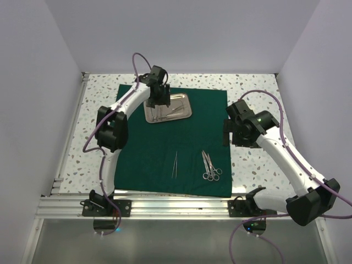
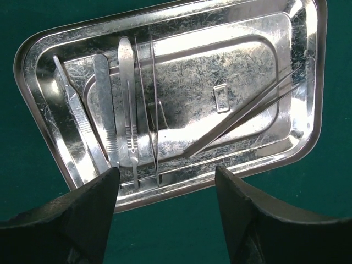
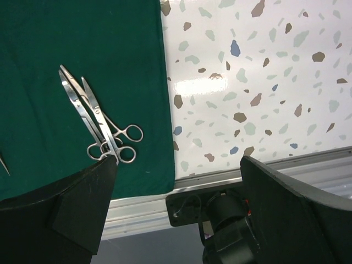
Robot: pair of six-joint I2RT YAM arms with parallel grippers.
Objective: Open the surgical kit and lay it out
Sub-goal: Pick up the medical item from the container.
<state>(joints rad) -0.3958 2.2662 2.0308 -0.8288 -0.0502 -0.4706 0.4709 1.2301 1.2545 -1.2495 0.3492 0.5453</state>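
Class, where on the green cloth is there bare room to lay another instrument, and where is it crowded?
Bare: the drape band between the tray and the tweezers; also the far-right corner beside the tray. Crowded: the tray itself, with the left end effector over it, and the near-right corner around the ring-handled instruments.

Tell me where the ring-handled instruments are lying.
In the top view, the ring-handled instruments lie on the green drape near its front right corner, just right of the thin tweezers.
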